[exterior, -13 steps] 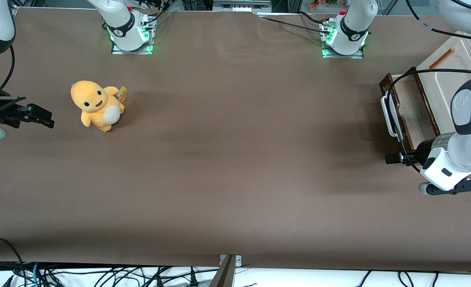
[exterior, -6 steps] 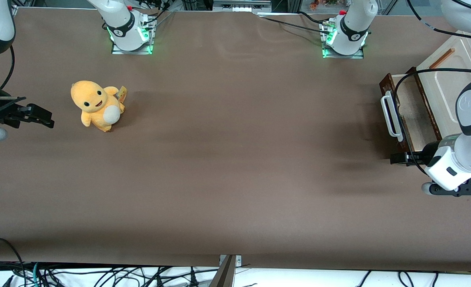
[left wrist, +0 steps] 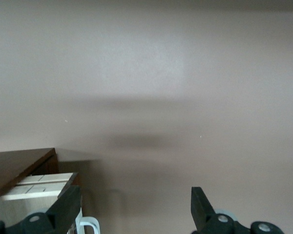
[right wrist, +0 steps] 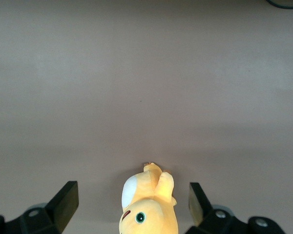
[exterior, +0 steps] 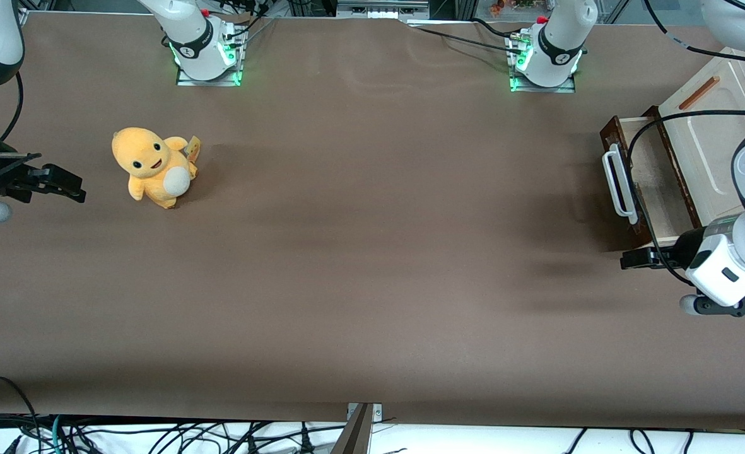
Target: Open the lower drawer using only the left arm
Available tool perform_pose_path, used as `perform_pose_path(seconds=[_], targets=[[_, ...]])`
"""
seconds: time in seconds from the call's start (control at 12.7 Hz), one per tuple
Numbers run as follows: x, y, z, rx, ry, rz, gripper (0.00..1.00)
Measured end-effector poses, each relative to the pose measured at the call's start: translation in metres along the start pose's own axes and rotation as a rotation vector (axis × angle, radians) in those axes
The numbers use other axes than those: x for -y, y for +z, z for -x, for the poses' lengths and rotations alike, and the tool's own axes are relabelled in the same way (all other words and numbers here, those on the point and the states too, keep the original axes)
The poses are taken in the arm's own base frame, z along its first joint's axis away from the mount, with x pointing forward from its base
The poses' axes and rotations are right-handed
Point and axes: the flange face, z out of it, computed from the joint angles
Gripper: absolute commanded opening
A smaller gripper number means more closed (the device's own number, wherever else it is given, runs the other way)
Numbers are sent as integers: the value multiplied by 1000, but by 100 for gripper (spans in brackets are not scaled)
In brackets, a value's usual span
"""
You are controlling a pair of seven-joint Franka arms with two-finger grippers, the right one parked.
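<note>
Hovering high, the pincer (exterior: pixel 627 259) (fingers apart) sits nearer camera than lower drawer (exterior: pixel 637 183).

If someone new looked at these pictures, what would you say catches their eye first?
Probably the orange plush toy, alone on the brown table toward the parked arm's end. Next, toward the working arm's end, the lower drawer, pulled out with its pale inside showing and its white loop handle free. The left arm's gripper hangs nearer the front camera than the drawer, jaws open and holding nothing.
</note>
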Motion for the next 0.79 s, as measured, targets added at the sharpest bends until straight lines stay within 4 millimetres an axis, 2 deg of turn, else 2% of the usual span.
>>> perform_pose_path(seconds=[0.47, 0.79], targets=[[-3, -2, -2, -18, 65, 0, 100], [4, -8, -1, -28, 120, -7, 100]])
